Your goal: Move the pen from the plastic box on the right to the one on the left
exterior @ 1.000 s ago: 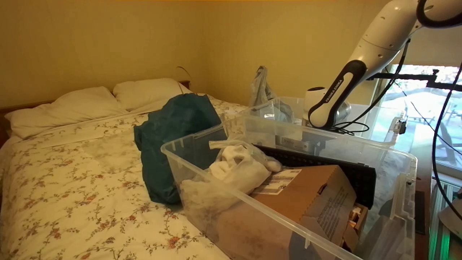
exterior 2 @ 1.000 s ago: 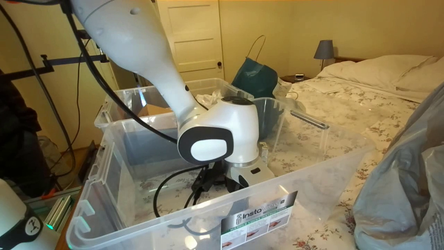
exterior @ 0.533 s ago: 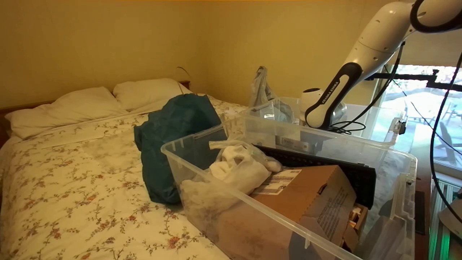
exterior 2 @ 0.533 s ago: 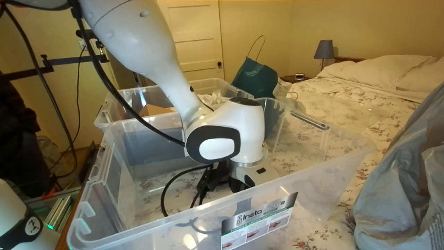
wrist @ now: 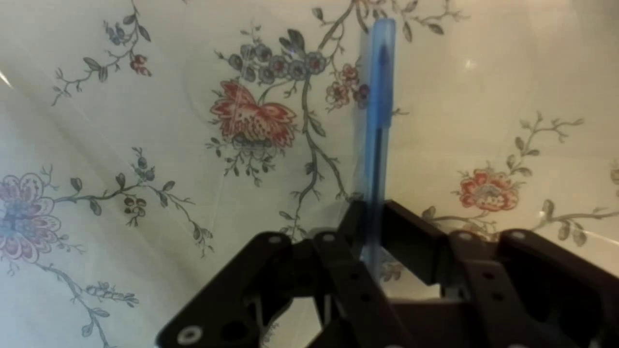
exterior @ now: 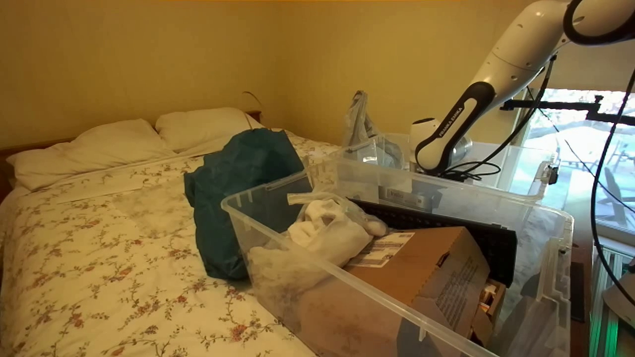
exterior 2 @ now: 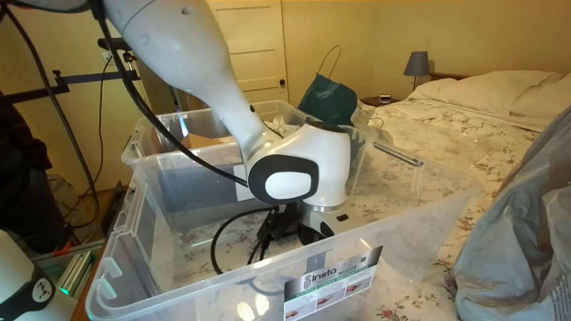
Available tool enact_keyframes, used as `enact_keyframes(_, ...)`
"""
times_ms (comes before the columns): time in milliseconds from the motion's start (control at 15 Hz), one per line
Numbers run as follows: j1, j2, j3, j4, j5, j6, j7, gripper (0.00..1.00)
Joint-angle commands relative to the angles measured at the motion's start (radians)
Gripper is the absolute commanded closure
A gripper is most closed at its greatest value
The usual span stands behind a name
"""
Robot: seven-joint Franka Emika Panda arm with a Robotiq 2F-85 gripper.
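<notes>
A blue translucent pen (wrist: 382,92) runs upright through the wrist view, its capped end at the top. My gripper (wrist: 375,215) is shut on its lower part, a dark finger (wrist: 411,237) lying close on either side. Beneath it spreads floral cloth, seen through the clear floor of the right plastic box (exterior 2: 187,294). My wrist reaches down inside this box; its wall blurs the fingertips in an exterior view, and the pen cannot be made out there. The left plastic box (exterior: 342,275), in both exterior views, stands beside it, filled with other goods.
A cardboard carton (exterior: 397,267), a white plastic bag (exterior: 327,228) and a black keyboard-like slab (exterior: 446,220) fill the left box. Behind it leans a teal bag (exterior: 243,183). A grey bag (exterior 2: 517,232) stands by the right box. A cable (exterior 2: 218,232) loops near my wrist.
My arm has shifted slightly within the right box, leftward in one exterior picture and rightward in the opposite one. The boxes and their contents have stayed put.
</notes>
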Motion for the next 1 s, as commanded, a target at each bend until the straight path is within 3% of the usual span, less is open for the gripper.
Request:
enact_keyframes(0,-0.029,-0.011,0.021,0.020,-0.001,-0.109,0.001,0.96)
enact_keyframes(533,-0.140,-0.393,0.072,-0.260,0.031,-0.095,-0.202,0.96)
enact_keyframes(933,-0.137,-0.731,0.151,-0.453,0.062,-0.101,-0.217,0.96)
